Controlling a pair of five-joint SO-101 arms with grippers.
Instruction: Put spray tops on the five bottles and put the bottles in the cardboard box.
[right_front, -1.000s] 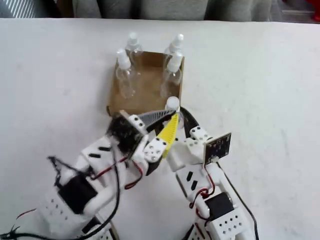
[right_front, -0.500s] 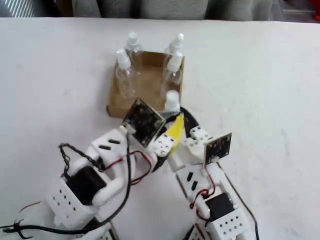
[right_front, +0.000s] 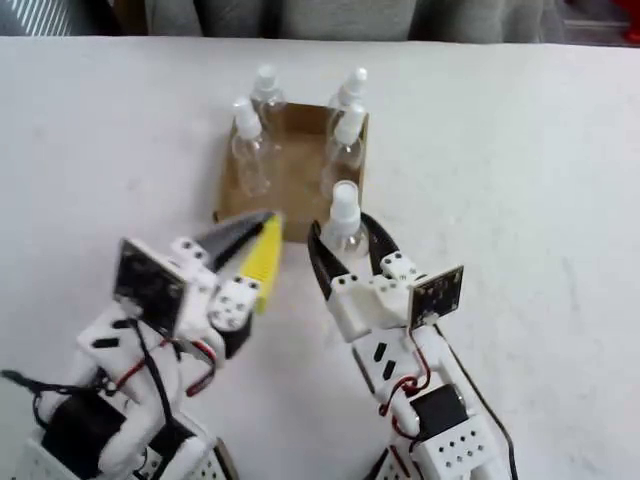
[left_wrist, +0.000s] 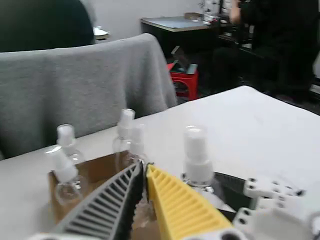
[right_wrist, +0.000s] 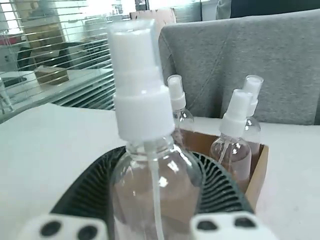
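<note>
Well, with the cardboard box holding four capped bottles, I fear the fifth bottle — clamped upright in my right gripper just at its near wall, left gripper pinched empty alongside — clips that wall and topples onto the white table, grey upholstery beyond.

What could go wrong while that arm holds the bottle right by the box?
The right gripper holds the capped bottle at the cardboard box's near edge. If carried too low, the bottle could catch the wall and shove the box. Four standing bottles fill the box's corners, and the near right bottle sits close to the likely path, so it might get knocked over.
</note>
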